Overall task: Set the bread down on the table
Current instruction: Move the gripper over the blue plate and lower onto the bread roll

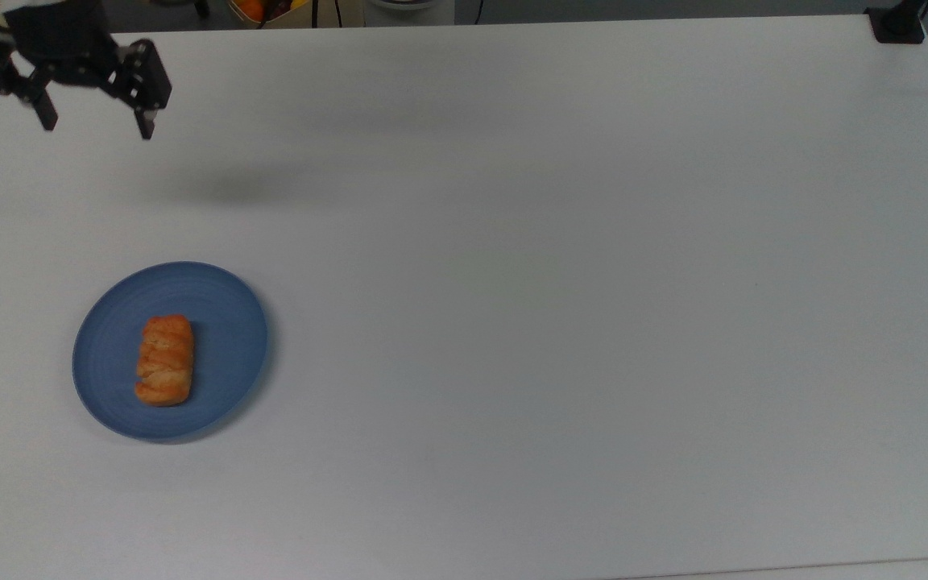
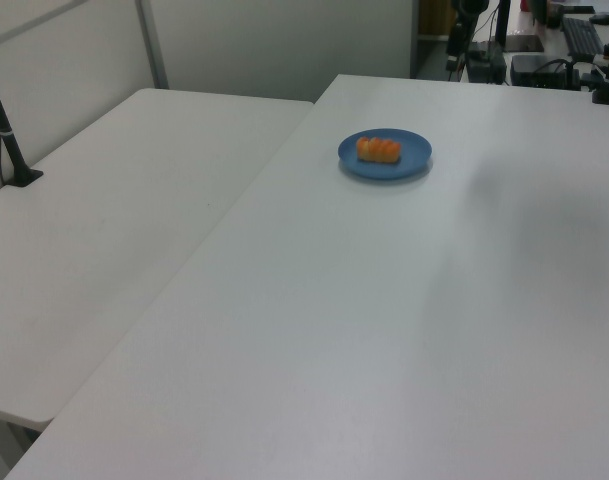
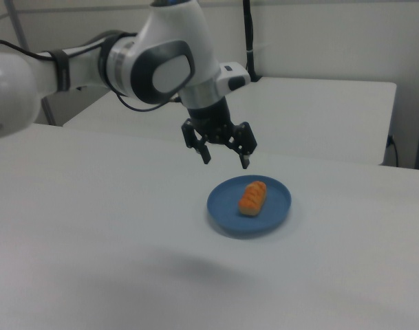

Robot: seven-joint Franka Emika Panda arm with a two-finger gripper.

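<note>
The bread [image 1: 164, 359] lies on the blue plate [image 1: 226, 338], well apart from the spread-fingered, empty gripper [image 1: 95, 129] hovering above the table [image 1: 561, 266].

— What sort of place is this?
— A robotics lab or office workroom. Plain white tables [image 2: 384, 300] pushed edge to edge, a bare partition wall [image 2: 274, 45].
— Anything else?
— A keyboard [image 2: 582, 35] and cabled equipment [image 2: 544, 68] on a desk behind, and a white Franka arm [image 3: 154, 65] reaching over the tabletop.
</note>
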